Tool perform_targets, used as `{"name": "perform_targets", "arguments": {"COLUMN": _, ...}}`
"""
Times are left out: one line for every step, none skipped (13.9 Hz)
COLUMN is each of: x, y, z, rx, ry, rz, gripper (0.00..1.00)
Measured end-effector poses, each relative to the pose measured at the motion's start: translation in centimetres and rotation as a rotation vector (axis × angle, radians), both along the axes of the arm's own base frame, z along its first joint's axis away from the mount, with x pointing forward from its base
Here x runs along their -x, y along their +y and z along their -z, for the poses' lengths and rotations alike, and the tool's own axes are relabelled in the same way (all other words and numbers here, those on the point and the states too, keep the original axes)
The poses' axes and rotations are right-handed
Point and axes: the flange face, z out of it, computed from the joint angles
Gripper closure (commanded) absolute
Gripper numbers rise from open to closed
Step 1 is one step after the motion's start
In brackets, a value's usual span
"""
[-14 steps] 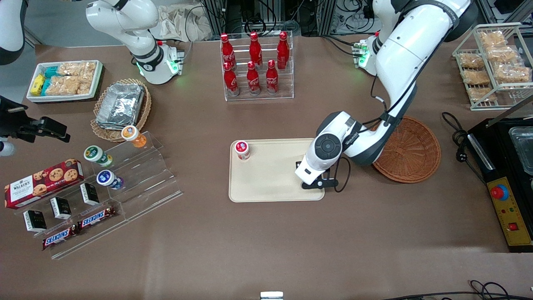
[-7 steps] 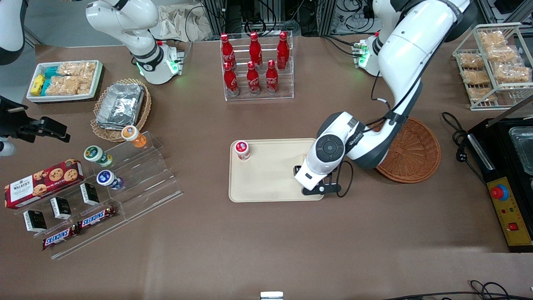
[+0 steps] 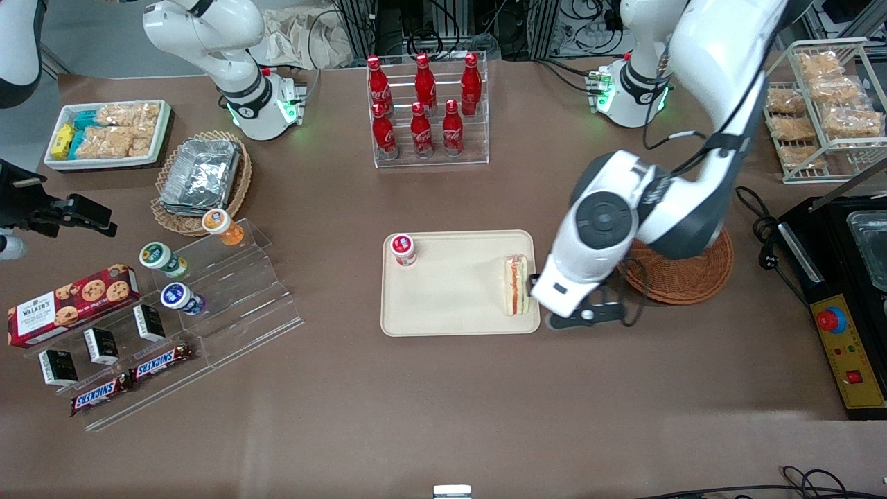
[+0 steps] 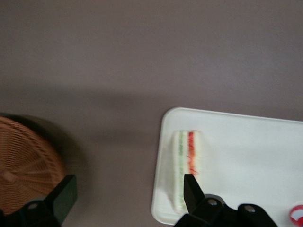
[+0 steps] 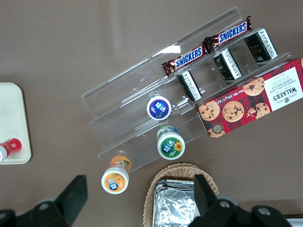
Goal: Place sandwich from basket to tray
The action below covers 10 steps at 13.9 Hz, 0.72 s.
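One sandwich (image 3: 516, 285) lies on the tray (image 3: 450, 305), at the end nearest the basket (image 3: 693, 277). The gripper (image 4: 128, 191) hangs above the surface between tray and basket, fingers spread wide and holding nothing, apparently clear of the sandwich.

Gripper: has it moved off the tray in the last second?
Yes. The gripper, open, has risen and shifted off the tray toward the basket, leaving the sandwich there.
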Motion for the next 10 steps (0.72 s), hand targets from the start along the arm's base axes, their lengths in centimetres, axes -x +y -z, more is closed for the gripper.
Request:
{"name": "perform_targets", "arguments": {"x": -0.5, "y": 2.4, "z": -1.5, "rx": -0.010, "ry": -0.003, "rz": 0.005, "gripper": 0.00}}
{"name": "perform_targets", "arguments": {"x": -0.9, "y": 4.7, "z": -2.9, "rx": -0.019, "ry": -0.003, "rz": 0.016, "gripper": 0.00}}
{"name": "perform_targets", "arguments": {"x": -1.1, "y": 6.9, "z": -4.1, "rx": -0.030, "ry": 0.003, "rz": 0.029, "gripper": 0.00}}
{"name": "perform_targets", "arguments": {"x": -1.3, "y": 8.8, "z": -5.0, "rx": -0.034, "ry": 0.013, "rz": 0.047, "gripper": 0.00}}
{"name": "perform_targets", "arguments": {"x": -1.4, "y": 10.6, "z": -5.8, "rx": -0.026, "ry": 0.020, "rz": 0.068, "gripper": 0.00}}
{"name": "perform_targets", "arguments": {"x": -1.6, "y": 12.7, "z": -6.6, "rx": -0.011, "ry": 0.027, "rz": 0.079, "gripper": 0.00}}
{"name": "perform_targets", "arguments": {"x": -1.9, "y": 15.1, "z": -7.5, "rx": 0.011, "ry": 0.029, "rz": 0.085, "gripper": 0.00}}
{"name": "perform_targets", "arguments": {"x": -2.0, "y": 17.6, "z": -8.4, "rx": 0.026, "ry": 0.033, "rz": 0.101, "gripper": 0.00}}
{"name": "perform_targets", "arguments": {"x": -1.8, "y": 20.2, "z": -9.4, "rx": 0.028, "ry": 0.038, "rz": 0.118, "gripper": 0.00}}
{"name": "perform_targets", "arguments": {"x": -1.5, "y": 22.3, "z": -10.5, "rx": 0.029, "ry": 0.042, "rz": 0.135, "gripper": 0.00}}
